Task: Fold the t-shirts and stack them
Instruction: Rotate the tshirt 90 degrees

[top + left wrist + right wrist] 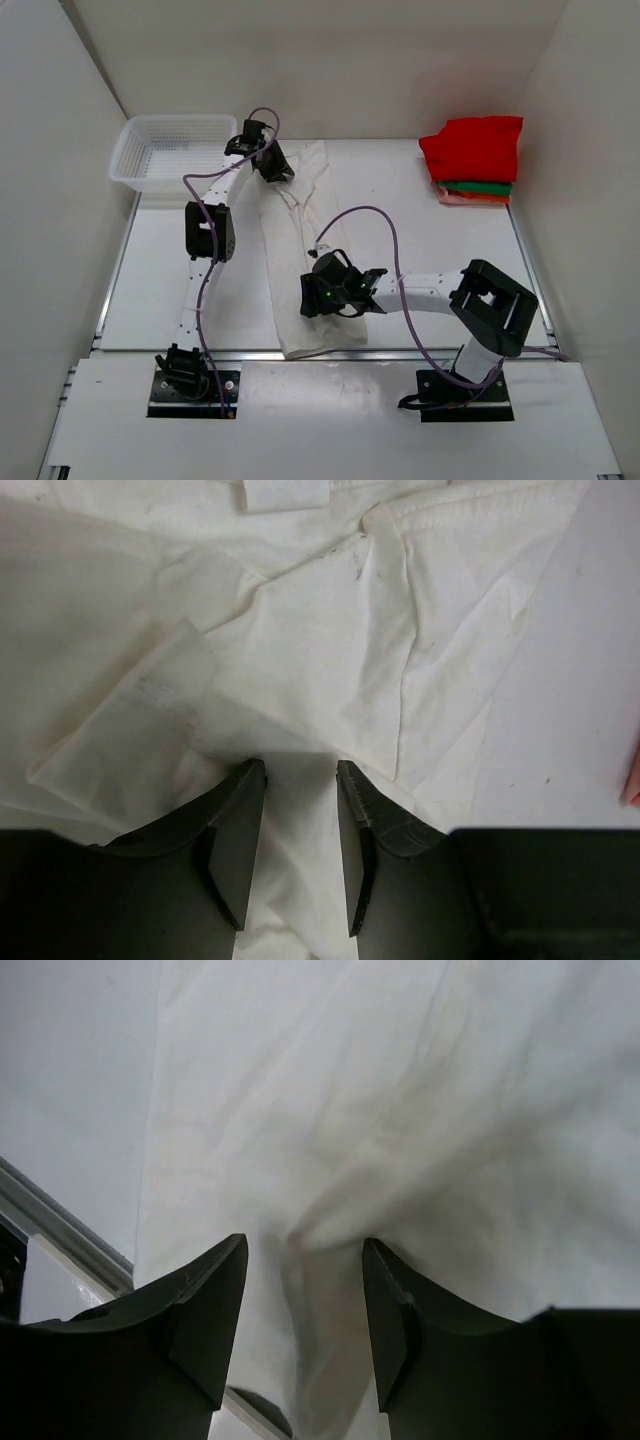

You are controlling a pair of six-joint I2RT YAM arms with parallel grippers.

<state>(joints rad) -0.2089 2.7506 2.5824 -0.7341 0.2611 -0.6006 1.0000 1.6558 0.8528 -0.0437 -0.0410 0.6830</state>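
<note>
**A:** What has the left gripper [300,790] got?

**B:** Its jaws stand part open over the cream shirt [285,260], at the shirt's far end. I judge that no pinch yet.

**A:** And the right gripper [305,1260]?

**B:** Part open too. Creases run into its gap, but it doesn't yet hold the near end, by the worktop [430,240] edge.

**A:** Why one at each end?

**B:** The shirt lies as a long strip down the middle, sides folded in. A grip at both ends suits bringing one end over the other to halve it.

**A:** And then?

**B:** Probably the stack in the far right corner, well apart from the strip: red shirt [475,148] on top, then green [480,187], then salmon [470,199].
</note>
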